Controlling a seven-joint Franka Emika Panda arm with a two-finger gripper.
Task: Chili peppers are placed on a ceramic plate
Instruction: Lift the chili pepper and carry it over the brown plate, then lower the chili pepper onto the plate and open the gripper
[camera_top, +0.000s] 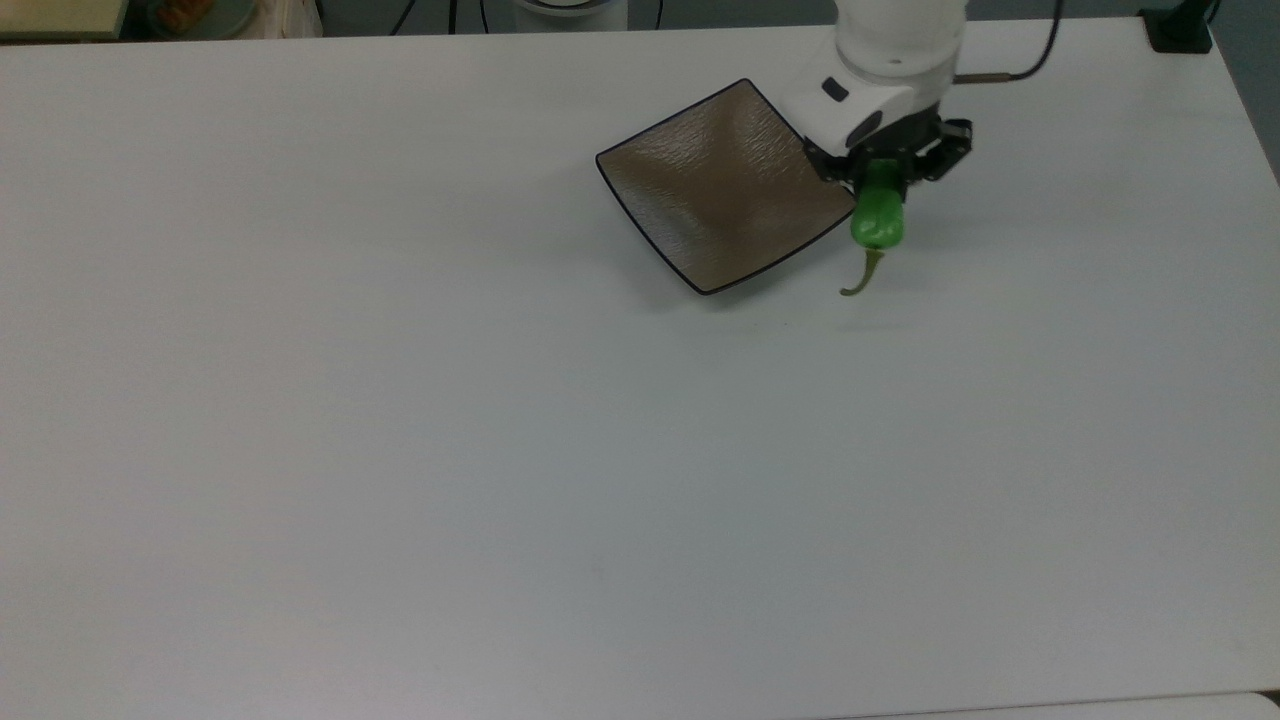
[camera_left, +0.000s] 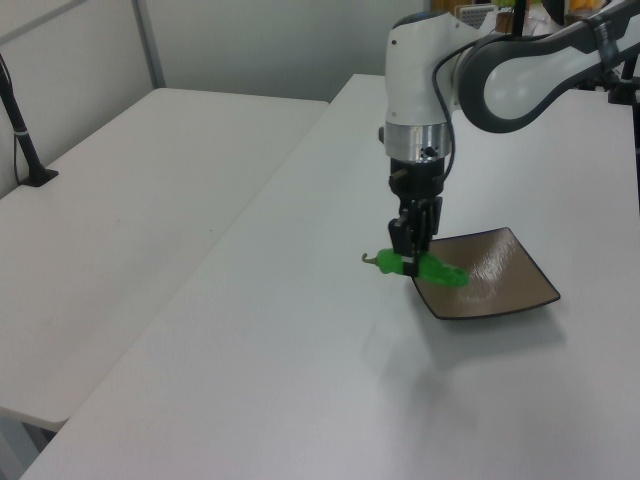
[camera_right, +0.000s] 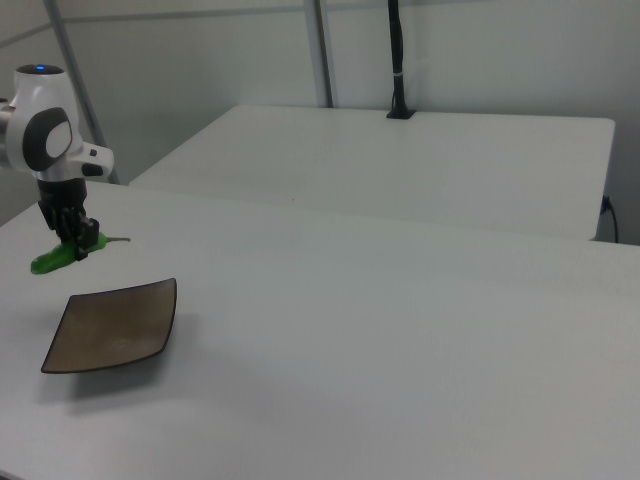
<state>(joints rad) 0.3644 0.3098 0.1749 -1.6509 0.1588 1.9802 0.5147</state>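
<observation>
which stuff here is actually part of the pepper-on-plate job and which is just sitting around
Part of the job:
- green chili pepper, held off the table in the pincer
- square ceramic plate, bare, on the white table

Just lying about:
- black post standing on the neighbouring table
- cluttered items on the far side of the left view, too small to identify

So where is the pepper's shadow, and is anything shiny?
In the left view, a faint grey shadow lies on the white table below the chili pepper held in the gripper. In the top view, the ceramic plate casts a thin dark shadow along its lower edge. In the left view, the plate has a pale shiny patch.
</observation>
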